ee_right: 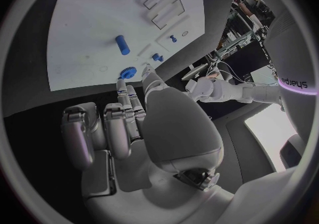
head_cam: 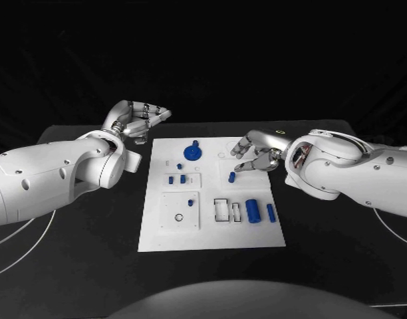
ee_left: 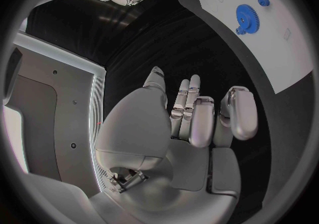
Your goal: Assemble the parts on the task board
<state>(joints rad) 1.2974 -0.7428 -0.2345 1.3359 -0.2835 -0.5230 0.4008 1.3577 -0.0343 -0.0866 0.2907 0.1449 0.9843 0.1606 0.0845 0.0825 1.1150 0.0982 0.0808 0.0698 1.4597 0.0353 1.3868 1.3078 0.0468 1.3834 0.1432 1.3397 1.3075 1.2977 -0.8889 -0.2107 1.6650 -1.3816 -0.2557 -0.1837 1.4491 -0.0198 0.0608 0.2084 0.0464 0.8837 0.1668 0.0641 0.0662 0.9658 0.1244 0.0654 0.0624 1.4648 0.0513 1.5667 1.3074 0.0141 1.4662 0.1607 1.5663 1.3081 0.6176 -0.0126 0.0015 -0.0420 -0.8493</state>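
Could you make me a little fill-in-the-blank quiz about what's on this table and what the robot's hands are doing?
1. The small parts on the white task board are coloured ____.
2. The blue gear lies near the board's ____ edge, away from the robot.
3. The left hand and the right hand both hold ____.
4. The table under the board is coloured ____.

Missing words: blue; far; nothing; black

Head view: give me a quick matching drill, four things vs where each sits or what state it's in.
Things:
1. blue gear
2. large blue cylinder
3. left robot hand
4. right robot hand

Places or states:
A. over the board's far right corner, holding nothing
B. on the task board, near its far edge
C. off the board, beyond its far left corner, fingers curled, holding nothing
D. on the board's right side, nearer the robot

Pairs: 1-B, 2-D, 3-C, 4-A
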